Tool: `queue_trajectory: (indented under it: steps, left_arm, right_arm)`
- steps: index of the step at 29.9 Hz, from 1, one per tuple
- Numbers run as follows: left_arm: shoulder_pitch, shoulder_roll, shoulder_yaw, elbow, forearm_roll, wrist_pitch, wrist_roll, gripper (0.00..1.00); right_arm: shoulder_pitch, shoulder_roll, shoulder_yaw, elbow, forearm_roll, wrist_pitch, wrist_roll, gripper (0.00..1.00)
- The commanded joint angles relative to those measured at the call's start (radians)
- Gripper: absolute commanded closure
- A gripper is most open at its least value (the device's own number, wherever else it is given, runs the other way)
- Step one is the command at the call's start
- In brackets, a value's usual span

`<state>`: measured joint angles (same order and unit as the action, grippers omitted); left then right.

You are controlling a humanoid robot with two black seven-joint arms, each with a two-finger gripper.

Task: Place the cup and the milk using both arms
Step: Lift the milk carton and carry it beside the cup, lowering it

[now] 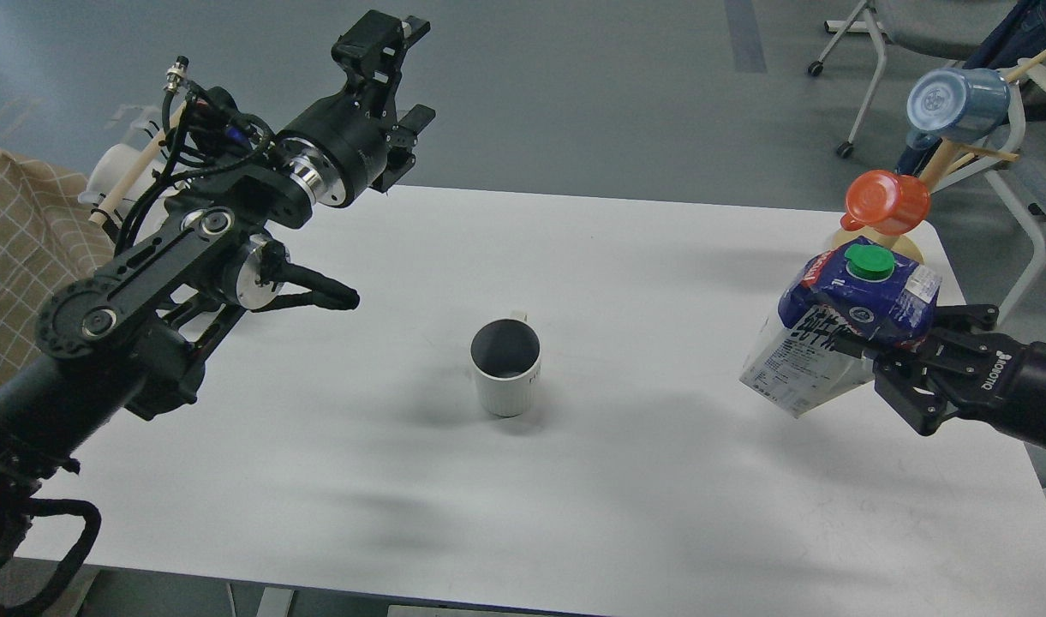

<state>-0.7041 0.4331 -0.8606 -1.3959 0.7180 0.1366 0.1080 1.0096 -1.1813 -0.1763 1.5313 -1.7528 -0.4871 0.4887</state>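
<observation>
Cup (506, 367) upright near the middle of the white table (625, 480), a little toward the near edge, open mouth up, dark grey inside, small handle turned to the far side, faint lettering on its right flank. Touched by neither arm.

Milk carton (839, 330) close to the right edge, about halfway along it, tilted, with its top leaning away to the right and its lower left corner lowest. That corner hangs above the table; cannot tell how far. Green screw cap (869, 261) on top; dark blue upper part, white lower panel with large dark characters and fine print.

Right gripper (874, 356) in from the right edge, fingers clamped around the carton's right side at mid-height, one finger across the blue front, the other behind the blue upper part.

Left gripper (396, 94) raised beyond the far left part of the table, well apart from the cup, pointing about level and away. Holding nothing; seen dark and partly end-on, the jaws wide open.

Behind the carton, at the far right corner, a wooden rack (947, 158) with an orange mug (887, 202) low on it and a light blue mug (957, 103) higher up, both hung tipped on pegs.
</observation>
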Motion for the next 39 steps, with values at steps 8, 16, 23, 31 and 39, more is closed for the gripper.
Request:
queue_trajectory:
  steps: [8, 16, 23, 31, 39]
  left_arm:
    - [0.0, -0.002, -0.001, 0.005, -0.002, 0.0, -0.001, 0.02]
    - [0.0, -0.043, -0.005, 0.011, 0.0, 0.0, -0.001, 0.02]
    - [0.0, -0.05, -0.003, 0.011, 0.0, 0.0, -0.001, 0.02]
    - [0.0, -0.05, -0.003, 0.009, 0.001, 0.0, -0.001, 0.02]
    - [0.0, -0.039, -0.009, 0.011, 0.0, 0.0, -0.001, 0.02]
  right_arm:
    - [0.067, 0.279, -0.002, -0.211, 0.0, 0.013, 0.0, 1.0]
    - [0.057, 0.437, -0.015, -0.333, -0.002, 0.015, 0.0, 1.0]
    - [0.063, 0.542, -0.032, -0.402, 0.003, 0.021, 0.0, 1.0]
    - [0.064, 0.655, -0.037, -0.476, 0.004, 0.019, 0.0, 1.0]
    - [0.072, 0.715, -0.038, -0.513, 0.026, 0.021, 0.0, 1.0]
